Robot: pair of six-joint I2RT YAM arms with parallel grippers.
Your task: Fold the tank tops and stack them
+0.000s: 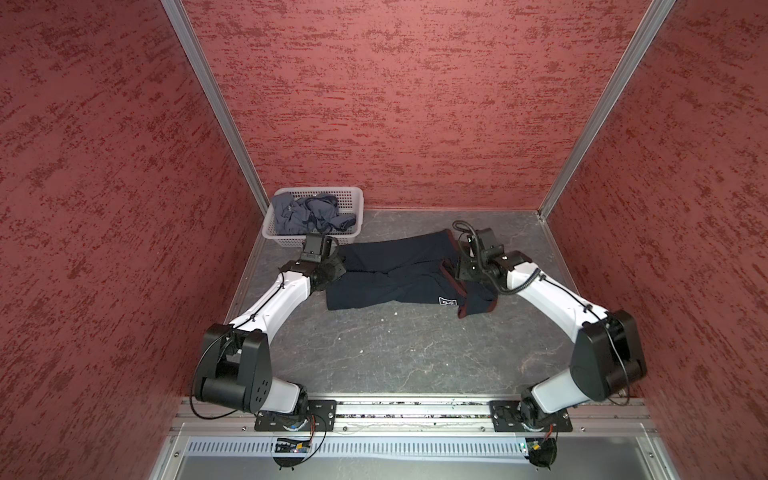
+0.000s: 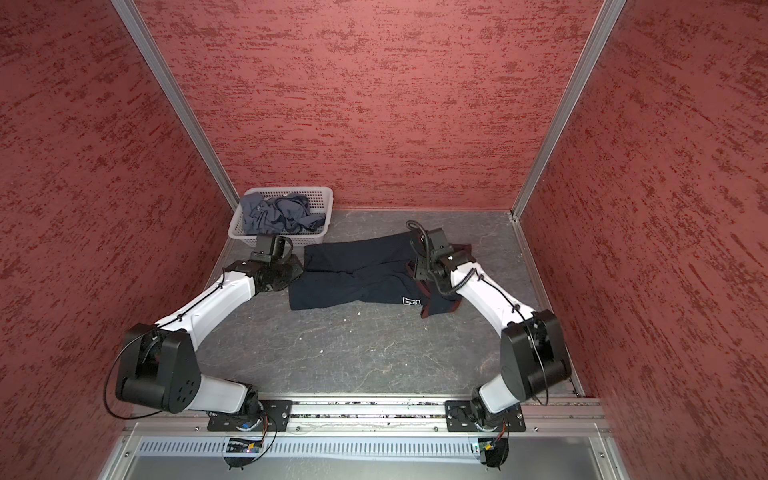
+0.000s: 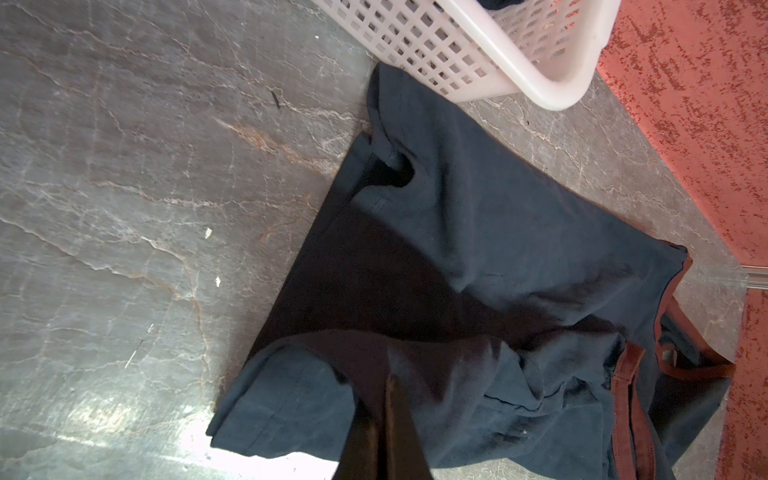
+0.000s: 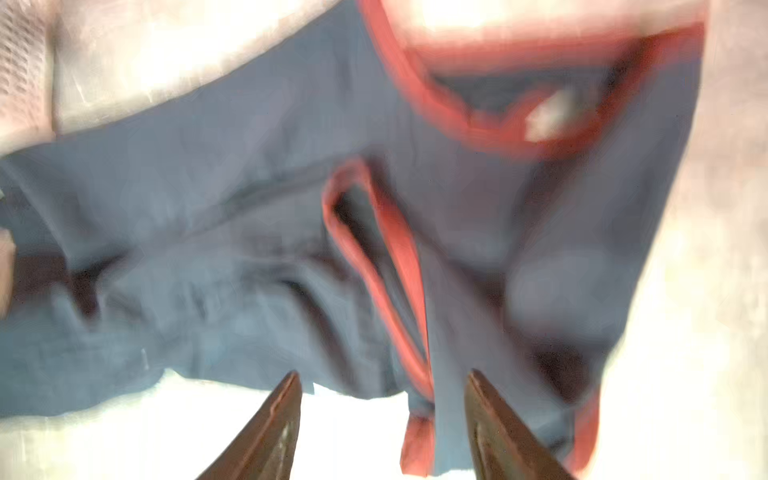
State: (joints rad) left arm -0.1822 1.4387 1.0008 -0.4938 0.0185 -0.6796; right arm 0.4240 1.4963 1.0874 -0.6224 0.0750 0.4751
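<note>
The navy tank top (image 1: 395, 274) lies lengthwise across the far half of the table (image 1: 395, 357), partly folded with a crease along its middle. Its hem end points toward the left arm and its strap end toward the right. Its maroon trim (image 3: 623, 386) shows at the strap end, where one loop spills toward the near side. A small white print (image 1: 447, 300) sits near that end, too small to read. The far strap area is hidden under the right wrist in both top views. The left pincer (image 3: 390, 378) is clenched at the hem end, fingers pressed together with a raised fold of the navy cloth gathered at their tips. Heavy shadow there hides how much cloth is caught, and from above this pincer is covered by its own wrist. The right pincer (image 4: 382, 374) is released: its jaws stand apart over the strap end. A maroon-edged strap runs between them, and neither finger closes on it. That wrist view is blurred and overexposed, so contact between fingers and cloth cannot be judged. The grey-blue tank top (image 1: 307, 216) sits crumpled inside the white basket (image 1: 357, 194) in the far left corner of the table, and its lettering cannot be made out. The navy top's far hem corner lies just beside the basket's wall; whether they touch cannot be told. Red textured walls (image 1: 395, 104) enclose the table on three sides.
</note>
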